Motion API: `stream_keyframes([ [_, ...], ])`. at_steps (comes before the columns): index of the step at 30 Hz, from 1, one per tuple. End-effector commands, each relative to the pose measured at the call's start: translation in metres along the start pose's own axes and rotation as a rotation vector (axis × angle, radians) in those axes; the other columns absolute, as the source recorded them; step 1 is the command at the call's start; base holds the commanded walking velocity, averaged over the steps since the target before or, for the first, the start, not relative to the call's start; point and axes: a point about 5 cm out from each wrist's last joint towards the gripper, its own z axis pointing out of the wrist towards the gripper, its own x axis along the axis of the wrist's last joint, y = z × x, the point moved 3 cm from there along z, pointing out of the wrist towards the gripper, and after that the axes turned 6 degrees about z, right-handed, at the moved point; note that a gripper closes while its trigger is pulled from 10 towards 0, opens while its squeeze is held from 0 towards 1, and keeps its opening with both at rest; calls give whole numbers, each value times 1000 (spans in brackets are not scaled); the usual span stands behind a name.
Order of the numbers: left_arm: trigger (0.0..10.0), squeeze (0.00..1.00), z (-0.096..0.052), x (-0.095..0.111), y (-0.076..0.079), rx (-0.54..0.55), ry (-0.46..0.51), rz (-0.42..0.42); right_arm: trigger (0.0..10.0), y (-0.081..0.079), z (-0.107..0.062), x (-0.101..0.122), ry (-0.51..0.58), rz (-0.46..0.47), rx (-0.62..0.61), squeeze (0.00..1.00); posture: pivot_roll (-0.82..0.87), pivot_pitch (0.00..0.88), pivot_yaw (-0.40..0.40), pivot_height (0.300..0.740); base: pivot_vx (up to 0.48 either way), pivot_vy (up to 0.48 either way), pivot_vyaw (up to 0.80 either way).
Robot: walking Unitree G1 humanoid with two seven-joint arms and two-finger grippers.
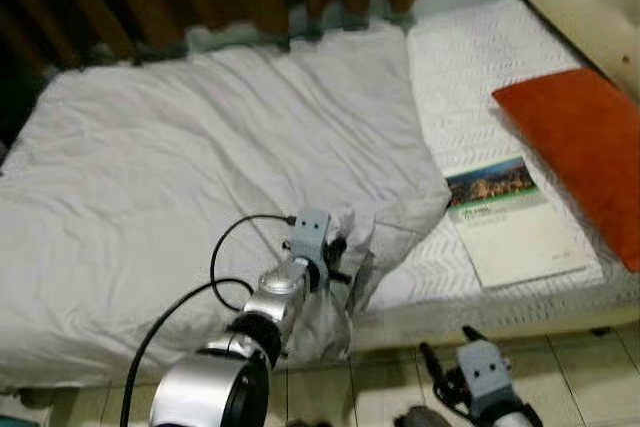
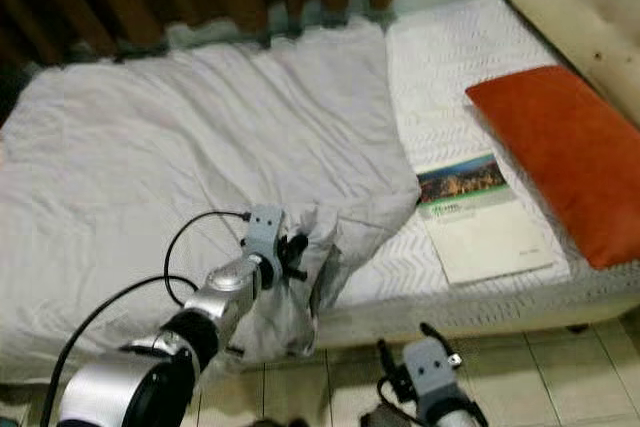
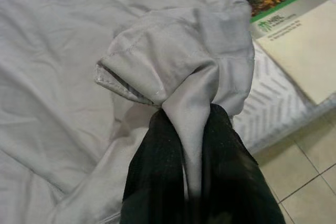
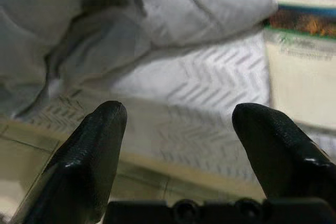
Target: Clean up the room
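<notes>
Left wrist view is showing the left gripper [image 3: 194, 145] pinching the blanket [image 1: 200, 157] corner at the bed's [image 1: 480, 77] near edge, folded-back side facing the pillow [image 1: 575, 147], while the right gripper [image 4: 178, 145] is hanging wide open below the mattress edge, farther off.
</notes>
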Motion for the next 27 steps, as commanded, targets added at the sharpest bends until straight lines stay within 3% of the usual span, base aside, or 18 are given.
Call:
stream_keyframes([
  [1,10000,0,1,-12,25,-82,-29,10,10000,2,-5,-9,-34,-5,-5,0,-307,128,177,740,0,-480,0],
  [4,10000,0,0,-21,32,-109,-50,48,10000,4,-3,-9,-34,-7,-10,0,-310,124,183,740,0,-480,0],
  [11,10000,0,-3,-33,43,-150,-66,66,10000,7,1,-8,-32,-12,-12,0,-307,116,181,740,0,0,0],
  [13,10000,0,-3,-33,45,-156,-63,105,10000,6,3,-8,-32,-14,-7,0,-306,117,181,740,0,0,0],
  [18,10000,0,-4,-39,44,-145,-96,113,10000,5,6,-7,-33,-21,7,0,-301,117,178,740,0,-349,0],
  [27,10000,0,-5,-40,43,-140,-81,136,10000,5,9,-7,-33,-29,22,0,-294,116,170,740,0,0,0],
])
